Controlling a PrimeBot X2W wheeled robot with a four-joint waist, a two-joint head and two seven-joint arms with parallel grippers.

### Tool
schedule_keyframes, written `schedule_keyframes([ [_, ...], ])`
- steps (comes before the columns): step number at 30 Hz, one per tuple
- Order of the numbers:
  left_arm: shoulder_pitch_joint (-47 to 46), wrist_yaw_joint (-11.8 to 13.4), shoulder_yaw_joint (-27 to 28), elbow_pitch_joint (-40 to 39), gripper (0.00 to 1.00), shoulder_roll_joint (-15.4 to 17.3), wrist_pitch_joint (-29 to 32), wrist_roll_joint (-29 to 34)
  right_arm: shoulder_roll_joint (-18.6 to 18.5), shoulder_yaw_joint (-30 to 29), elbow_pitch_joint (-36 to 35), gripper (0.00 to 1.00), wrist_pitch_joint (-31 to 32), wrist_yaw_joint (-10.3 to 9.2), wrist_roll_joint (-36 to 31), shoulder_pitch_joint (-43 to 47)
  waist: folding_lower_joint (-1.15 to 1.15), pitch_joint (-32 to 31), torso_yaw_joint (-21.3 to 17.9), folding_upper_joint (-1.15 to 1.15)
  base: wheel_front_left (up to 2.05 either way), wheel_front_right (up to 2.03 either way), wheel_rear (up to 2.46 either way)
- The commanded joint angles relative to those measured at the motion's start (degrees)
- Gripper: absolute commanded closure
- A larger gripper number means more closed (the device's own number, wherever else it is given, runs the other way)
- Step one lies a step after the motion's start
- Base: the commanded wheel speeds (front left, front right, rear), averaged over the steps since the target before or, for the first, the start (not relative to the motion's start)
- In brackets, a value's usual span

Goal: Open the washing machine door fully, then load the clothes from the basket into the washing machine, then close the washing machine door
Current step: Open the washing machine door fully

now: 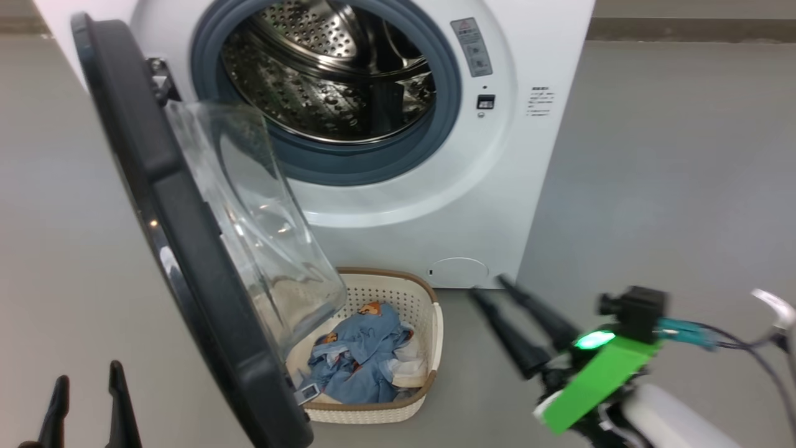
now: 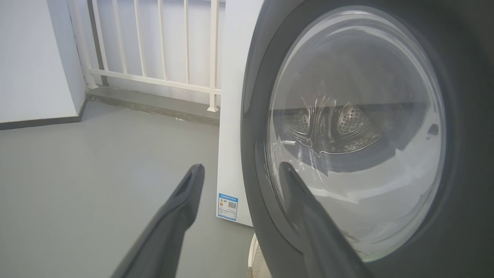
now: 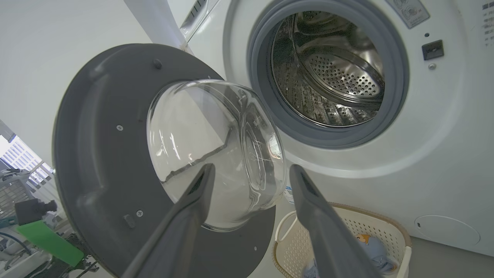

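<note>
The white washing machine (image 1: 510,186) stands on the grey floor, its steel drum bare. The washing machine door (image 1: 186,249) is swung out on the left, its glass bowl overhanging the basket (image 1: 398,286), which sits on the floor against the machine's front. The clothes (image 1: 360,361) lie heaped inside the basket. The right hand (image 1: 489,286) hangs just right of the basket, fingers spread, holding nothing. The left hand (image 1: 88,373) is spread too, on the door's outer side.

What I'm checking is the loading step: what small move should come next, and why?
Probably nudge the washing machine door wider with the open right gripper: its glass bowl overhangs part of the basket holding the clothes, so a clean reach looks hampered, and the door seems not fully open.
</note>
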Motion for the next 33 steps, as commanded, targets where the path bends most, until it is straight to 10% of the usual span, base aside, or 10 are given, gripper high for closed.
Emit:
schedule_keyframes([
  [1,-0.6,-0.1,2.5,-1.6,0.00,0.7,-0.4,0.6,0.7,-5.6,-2.2,0.00,-0.7,0.10,-5.3,3.0,0.00,-0.3,-1.2,0.00,0.00,0.00,0.00],
  [17,2.0,-0.1,2.9,-2.1,0.00,1.1,-0.4,1.5,10.0,-34.9,-12.3,0.00,-0.7,0.10,-39.6,27.8,0.00,-1.4,-4.0,0.00,0.00,0.00,0.00],
  [33,5.8,-0.1,4.2,-2.3,0.00,0.9,-0.4,1.4,15.8,-45.7,-11.0,0.00,-0.7,0.10,-48.4,32.4,0.00,-2.0,-8.0,0.00,0.00,0.00,0.00],
])
